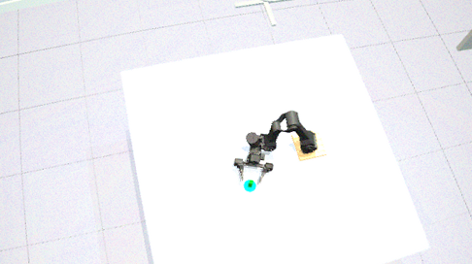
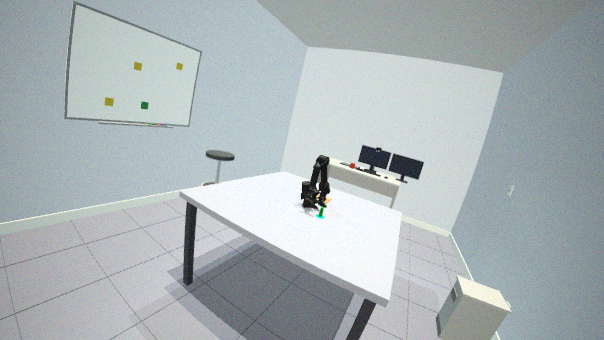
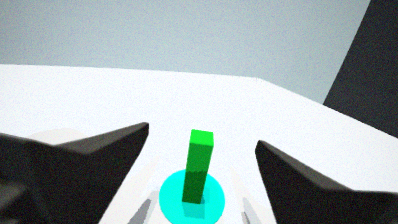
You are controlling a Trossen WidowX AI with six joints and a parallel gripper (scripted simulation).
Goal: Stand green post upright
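The green post stands upright. Its foot is inside the cyan circle, near the middle in the wrist view, and appears to rest on it. My gripper is open, with one finger on each side of the post and a visible gap between each fingertip and the post. Nothing is held. In the wrist view the post's top and near side show fully, and the lower edge of the circle meets the picture's bottom.
The arm's base stands on a wooden plate on the white table. A stool and a desk with two monitors stand beyond the table. A pale cabinet stands on the floor at the right in the exterior view.
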